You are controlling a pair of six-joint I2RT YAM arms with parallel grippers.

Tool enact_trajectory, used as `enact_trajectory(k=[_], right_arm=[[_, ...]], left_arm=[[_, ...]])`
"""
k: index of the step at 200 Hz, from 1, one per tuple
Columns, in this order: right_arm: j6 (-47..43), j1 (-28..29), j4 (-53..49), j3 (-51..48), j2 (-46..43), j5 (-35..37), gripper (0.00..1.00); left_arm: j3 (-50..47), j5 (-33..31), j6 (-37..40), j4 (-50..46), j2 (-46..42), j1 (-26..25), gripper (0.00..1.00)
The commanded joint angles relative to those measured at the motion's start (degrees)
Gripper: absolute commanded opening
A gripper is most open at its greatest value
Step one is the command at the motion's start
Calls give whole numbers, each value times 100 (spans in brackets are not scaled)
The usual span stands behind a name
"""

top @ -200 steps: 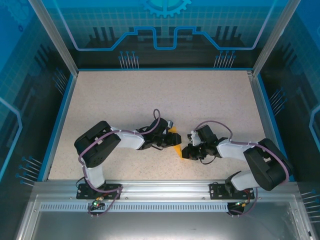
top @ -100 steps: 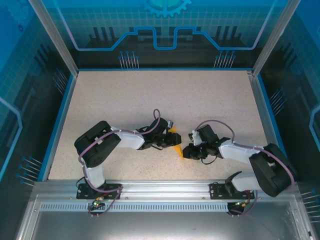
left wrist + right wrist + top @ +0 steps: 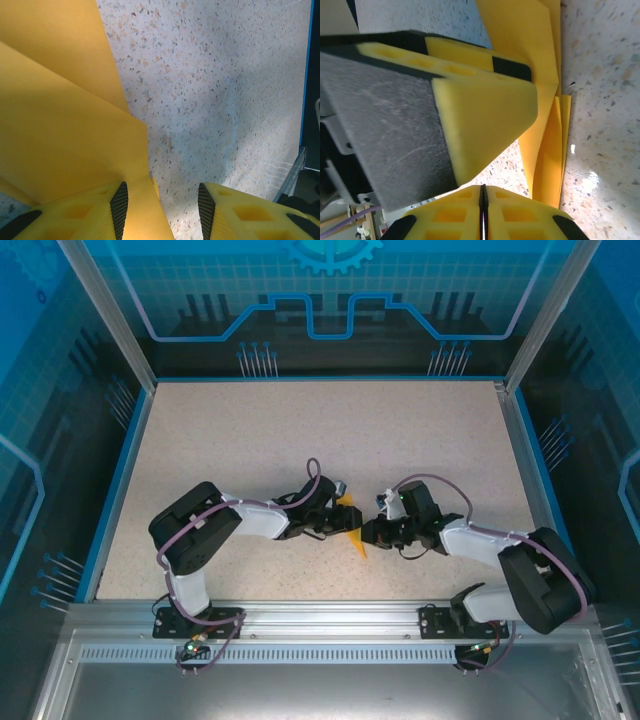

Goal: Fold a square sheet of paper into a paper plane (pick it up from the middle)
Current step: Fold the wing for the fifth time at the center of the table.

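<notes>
The orange-yellow sheet of paper (image 3: 65, 125), folded into overlapping layers with a crease, lies flat on the speckled table (image 3: 300, 430). From above, a sliver of paper (image 3: 362, 544) shows between the two grippers. My left gripper (image 3: 162, 212) is open; its left finger (image 3: 80, 215) rests on the paper's edge and the right finger stands over bare table. My right gripper (image 3: 483, 192) is shut with nothing between its jaws, right beside the folded paper (image 3: 540, 100) and just under a left-arm finger (image 3: 485, 110). In the top view the left gripper (image 3: 347, 522) and the right gripper (image 3: 372, 531) nearly meet.
A blue rim (image 3: 120, 480) borders the table, with an aluminium rail (image 3: 320, 615) at the near edge and blue enclosure walls (image 3: 320, 300) behind. The far half of the table is open room.
My right gripper has moved up and left toward the left gripper and now covers more of the paper. The left arm has not moved.
</notes>
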Motion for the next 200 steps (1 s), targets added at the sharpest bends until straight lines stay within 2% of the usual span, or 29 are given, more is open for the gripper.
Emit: enact_trajectory(k=[1, 61, 114, 200], right_arm=[[160, 105, 288, 92, 219, -157, 10], [101, 123, 366, 112, 820, -78, 9], [-102, 136, 201, -223, 994, -99, 9], [-440, 151, -611, -449, 412, 291, 9]], left_arm=[[77, -56, 60, -267, 149, 4, 46], [96, -54, 66, -283, 156, 5, 46], [94, -72, 82, -318, 152, 15, 45], [104, -75, 55, -340, 191, 20, 45]])
